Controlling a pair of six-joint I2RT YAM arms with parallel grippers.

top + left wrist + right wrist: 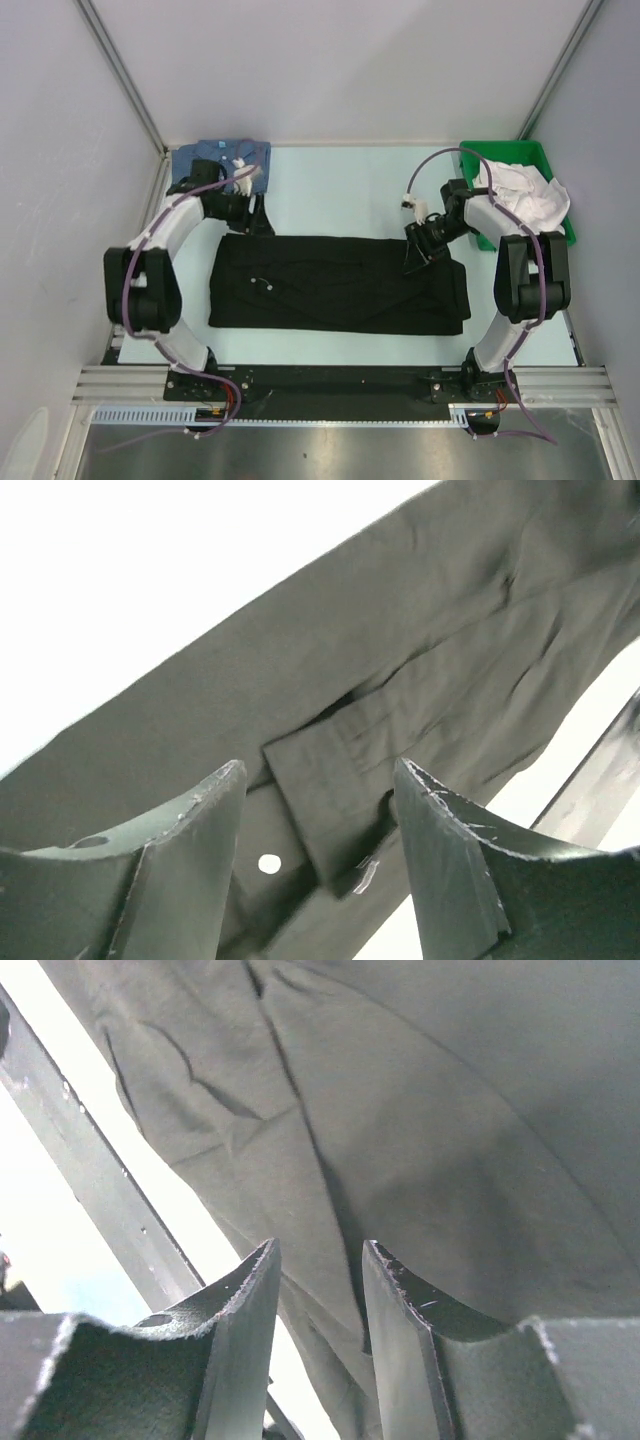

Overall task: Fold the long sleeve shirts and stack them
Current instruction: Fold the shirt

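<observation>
A large black long sleeve shirt (340, 285) lies on the table, folded into a wide rectangle. A blue long sleeve shirt (220, 162) lies folded at the back left corner. My left gripper (255, 215) hovers at the black shirt's far left corner. In its wrist view the left gripper (320, 770) is open, with a sleeve cuff (330, 790) and a pale button (269, 863) lying loose below the jaws. My right gripper (415, 258) is over the black shirt's far right part. Seen from the wrist, the right gripper (320, 1245) is open above the black cloth (450, 1110), pinching nothing.
A green bin (520, 150) at the back right holds crumpled white cloth (525, 190). A metal rail (340, 380) with both arm bases runs along the near edge. White walls close in the table on the left, back and right.
</observation>
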